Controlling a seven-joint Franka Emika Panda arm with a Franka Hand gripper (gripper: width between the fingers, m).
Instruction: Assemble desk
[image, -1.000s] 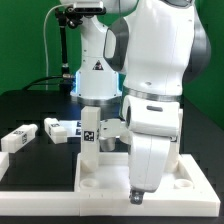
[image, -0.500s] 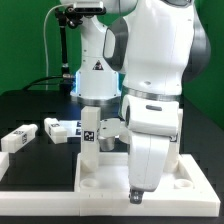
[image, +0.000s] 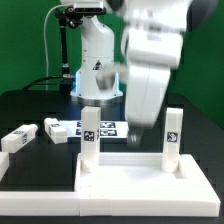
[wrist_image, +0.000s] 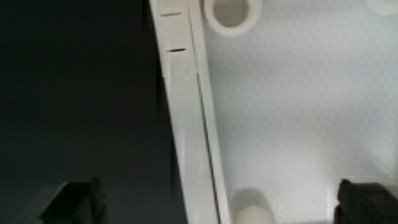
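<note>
Half a second earlier the arm had been hunched low over the desk top, its wrist down near the 3 o'clock end of the tray. It had since swung up and away, blurred by motion in the exterior view, and this uncovered a second leg standing upright at that 3 o'clock end. The first leg stood at the 9 o'clock end, just as it had before.

The wrist view showed the two dark fingertips set far apart with black tabletop, the tray's white floor and raised rim, and a rounded white part between them. The jaws were therefore wide and held nothing. I judged that the second leg had been let go and was standing by itself, though I could not tell how firmly it was seated.

The desk top lay on the black tabletop nearest the camera. An empty round socket showed in its floor. Two loose legs lay at about 10 o'clock from the tray, apart from it, and would probably be fitted next.

No brand or wording could be read. Each leg bore a black-and-white square tag, more tags lay on the marker board behind the tray, and the robot base carried a small triangular warning sign.
</note>
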